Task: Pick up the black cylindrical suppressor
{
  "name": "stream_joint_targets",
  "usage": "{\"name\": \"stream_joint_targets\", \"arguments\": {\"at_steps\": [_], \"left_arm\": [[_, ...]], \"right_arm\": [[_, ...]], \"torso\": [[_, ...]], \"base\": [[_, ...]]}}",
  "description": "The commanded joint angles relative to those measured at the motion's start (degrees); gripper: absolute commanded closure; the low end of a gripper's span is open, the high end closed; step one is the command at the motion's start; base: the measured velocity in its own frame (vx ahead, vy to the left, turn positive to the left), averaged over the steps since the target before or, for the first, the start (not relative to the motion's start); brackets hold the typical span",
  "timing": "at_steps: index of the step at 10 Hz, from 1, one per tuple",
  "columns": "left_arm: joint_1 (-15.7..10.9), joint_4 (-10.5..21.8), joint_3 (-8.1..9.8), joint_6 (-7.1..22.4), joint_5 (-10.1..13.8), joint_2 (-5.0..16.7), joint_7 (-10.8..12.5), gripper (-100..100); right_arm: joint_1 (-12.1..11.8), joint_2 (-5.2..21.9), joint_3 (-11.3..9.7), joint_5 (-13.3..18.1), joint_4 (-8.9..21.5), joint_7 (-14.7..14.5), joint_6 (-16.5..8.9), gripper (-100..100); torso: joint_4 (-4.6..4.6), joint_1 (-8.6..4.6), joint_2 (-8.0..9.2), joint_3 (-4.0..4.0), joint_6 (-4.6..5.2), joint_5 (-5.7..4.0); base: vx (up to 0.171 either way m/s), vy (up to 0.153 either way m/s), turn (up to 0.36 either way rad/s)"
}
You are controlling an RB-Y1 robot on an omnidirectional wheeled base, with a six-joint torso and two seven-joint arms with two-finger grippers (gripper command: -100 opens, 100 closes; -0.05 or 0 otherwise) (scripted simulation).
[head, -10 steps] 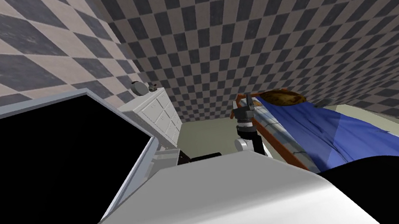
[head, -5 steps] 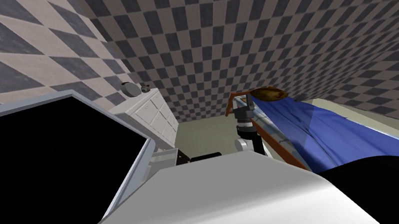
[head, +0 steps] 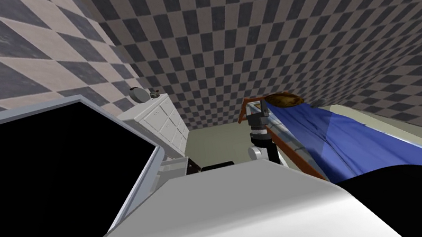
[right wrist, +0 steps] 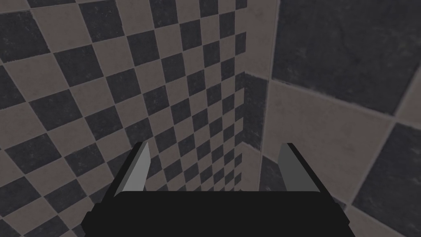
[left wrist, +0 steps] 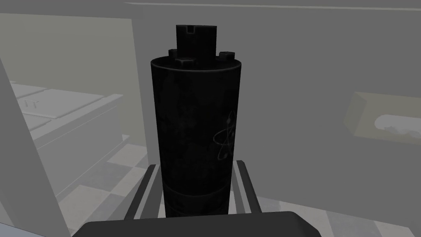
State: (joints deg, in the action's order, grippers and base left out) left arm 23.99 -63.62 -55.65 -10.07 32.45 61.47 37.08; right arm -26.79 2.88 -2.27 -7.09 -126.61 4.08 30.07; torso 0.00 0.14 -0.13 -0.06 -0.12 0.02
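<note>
**Item:** black cylindrical suppressor (left wrist: 195,123), matte, with a faint atom-like emblem on its side and a notched block and bolt heads at its far end.

**Location:** between the fingers of the left tool (left wrist: 196,164), standing out along the tool's axis. The two grey fingers press its lower band from either side. Its base is hidden behind the tool's dark body, so I cannot tell whether it rests on anything.

**Left tool:** clenched on the suppressor.

**Right tool** (right wrist: 216,145)**:** released, fingers apart, nothing between them. In the head view it is raised beside the bed with the blue cover (head: 347,139).

**Surroundings:** white chest of drawers (head: 164,119) against the chequered wall. A pale beige tissue box (left wrist: 382,119) sits beyond the suppressor, well apart from it.

**Step in hand:** the grasp is judged made, and the lift is what is left.

**Next move calls for:** a firm hold and a slow rise clear of the nearby furniture. The grip sits low on a tall body, so a jerk could tip it between the fingers.
</note>
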Motion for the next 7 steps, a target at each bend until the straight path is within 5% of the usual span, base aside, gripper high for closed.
{"name": "stream_joint_targets", "arguments": {"at_steps": [1,2,6,7], "left_arm": [[0.0,0.0,0.0,0.0,0.0,0.0,0.0,0],[0.53,-1.19,-0.02,-0.21,-0.04,1.15,-0.4,100],[0.97,-2.54,-1.0,-1.28,-0.22,3.3,-0.68,100],[1.02,-2.63,-1.02,-1.38,-0.22,3.41,-0.72,0]], "right_arm": [[0.0,0.0,0.0,0.0,0.0,0.0,0.0,0],[0.0,0.0,0.0,0.0,0.0,0.0,0.0,0],[-0.01,0.0,0.0,0.0,0.0,0.0,0.0,0],[0.0,0.0,0.0,0.0,0.0,0.0,0.0,0]], "torso": [[0.0,0.0,0.0,0.0,0.0,0.0],[0.0,-0.01,0.0,0.0,0.0,-0.01],[-0.07,-0.09,-0.31,-0.18,-0.04,-0.06],[-0.04,-0.07,-0.19,-0.12,0.01,-0.04]], "base": [[0.0,0.0,0.0],[0.058,0.001,0.212],[0.077,-0.006,0.132],[0.006,-0.002,-0.006]]}}
